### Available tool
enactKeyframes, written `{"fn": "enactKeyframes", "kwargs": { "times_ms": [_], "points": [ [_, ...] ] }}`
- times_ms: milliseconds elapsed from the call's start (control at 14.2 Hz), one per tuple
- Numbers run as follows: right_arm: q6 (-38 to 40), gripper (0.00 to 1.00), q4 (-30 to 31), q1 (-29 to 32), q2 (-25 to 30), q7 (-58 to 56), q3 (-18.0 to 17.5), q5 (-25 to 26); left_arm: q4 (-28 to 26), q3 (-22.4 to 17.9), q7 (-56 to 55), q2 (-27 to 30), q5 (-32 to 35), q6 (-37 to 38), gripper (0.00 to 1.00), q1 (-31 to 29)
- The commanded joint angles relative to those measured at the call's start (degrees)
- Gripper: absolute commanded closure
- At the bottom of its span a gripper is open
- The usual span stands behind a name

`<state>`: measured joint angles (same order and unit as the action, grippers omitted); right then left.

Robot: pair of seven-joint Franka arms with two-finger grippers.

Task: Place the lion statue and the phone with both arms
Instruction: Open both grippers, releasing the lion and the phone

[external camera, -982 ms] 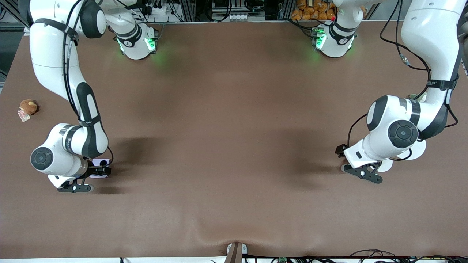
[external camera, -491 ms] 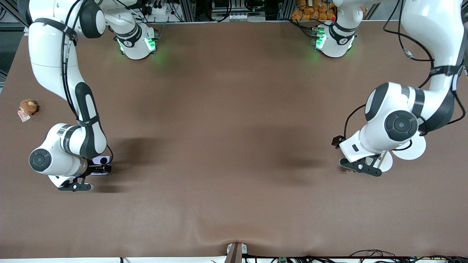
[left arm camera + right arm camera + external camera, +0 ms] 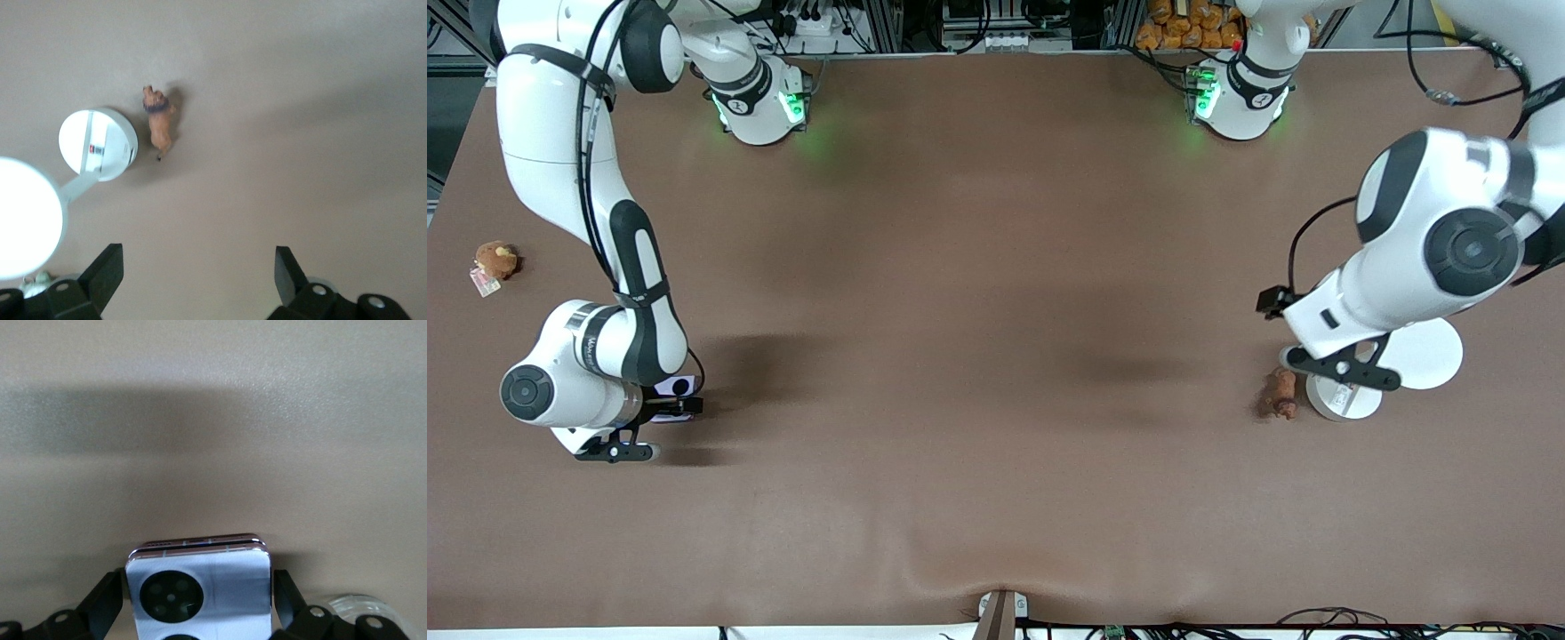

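Note:
The lion statue (image 3: 1282,392), a small reddish-brown figurine, lies on the table beside a small white disc; it also shows in the left wrist view (image 3: 159,123). My left gripper (image 3: 1341,369) hangs above that disc, open and empty (image 3: 200,257). Toward the right arm's end, the pale lavender phone (image 3: 671,389) rests on the table with its black camera rings facing up (image 3: 200,587). My right gripper (image 3: 651,428) is low around it and open. Its fingers (image 3: 285,593) flank the phone's two sides with a thin gap.
A white object of two joined round discs, one small (image 3: 1343,404) and one larger (image 3: 1427,353), lies under the left arm. A round brown plush toy with a tag (image 3: 495,260) sits by the table edge at the right arm's end.
The left arm has risen and pulled back toward its base, uncovering the lion statue lying alone on the table. The right arm has hardly moved over the phone.

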<state>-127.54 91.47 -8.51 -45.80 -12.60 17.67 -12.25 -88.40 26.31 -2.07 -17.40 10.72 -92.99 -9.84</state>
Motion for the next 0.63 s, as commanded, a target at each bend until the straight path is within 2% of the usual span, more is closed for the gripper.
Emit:
{"fn": "enactKeyframes", "kwargs": {
  "times_ms": [0,281,421,561],
  "points": [
    [0.2,0.0,-0.1,0.5,0.8,-0.8,-0.6,-0.4,1.1,0.3,0.8,5.1,-4.4,4.9,0.0,-2.1],
    [0.2,0.0,-6.5,0.3,4.3,-1.5,-0.5,0.1,7.2,0.1,1.5,7.3,-5.9,11.6,0.0,-4.2],
    [1.8,0.0,-8.2,0.2,8.9,-3.9,-0.5,0.1,9.4,-0.1,1.5,7.4,-5.7,12.4,0.0,-4.7],
    [8.1,0.0,-8.1,-0.2,15.1,-4.4,-0.5,0.1,10.9,-0.5,2.1,9.5,-6.3,13.0,0.0,-7.3]
  ]
}}
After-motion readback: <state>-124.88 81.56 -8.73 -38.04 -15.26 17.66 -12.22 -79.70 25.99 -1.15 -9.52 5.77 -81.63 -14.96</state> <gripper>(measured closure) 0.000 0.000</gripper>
